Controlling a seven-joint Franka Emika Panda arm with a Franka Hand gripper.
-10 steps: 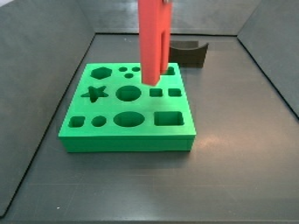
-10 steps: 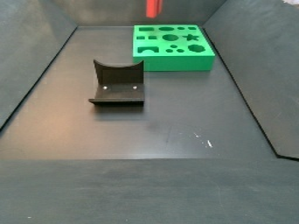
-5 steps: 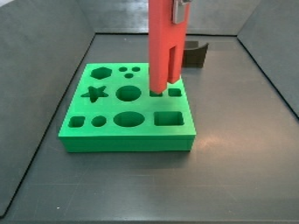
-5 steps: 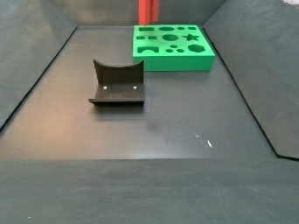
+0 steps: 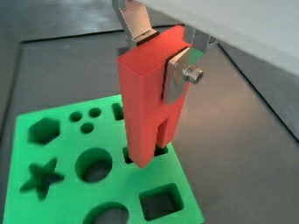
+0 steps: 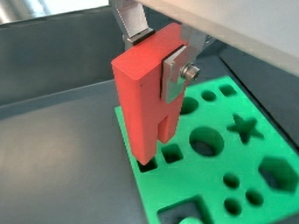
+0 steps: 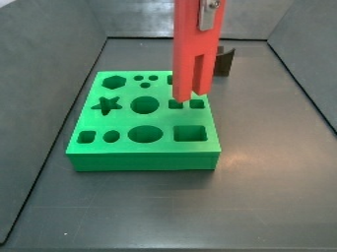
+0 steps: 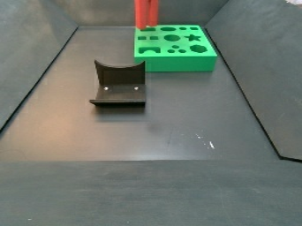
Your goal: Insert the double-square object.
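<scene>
My gripper (image 5: 158,51) is shut on the top of the double-square object (image 5: 146,109), a tall red bar held upright with its two square prongs pointing down. A silver finger (image 5: 181,74) presses one side of it. The same grip shows in a wrist view (image 6: 156,48) on the red bar (image 6: 146,101). In a side view the bar (image 7: 194,54) stands over the green board (image 7: 145,138), its prong tips at the two small square holes (image 7: 186,102). I cannot tell whether the tips are inside them. In a side view the bar (image 8: 145,12) is at the board's (image 8: 177,53) left edge.
A dark brown block with a curved notch (image 8: 118,84) stands on the dark floor away from the board; in a side view it shows partly behind the bar (image 7: 227,59). The board has star, hexagon, round and square holes (image 7: 108,103). Grey walls enclose the floor.
The gripper with the red bar has moved a short way right over the board and a little lower, bringing the prongs from beside the round hole to the two small square holes.
</scene>
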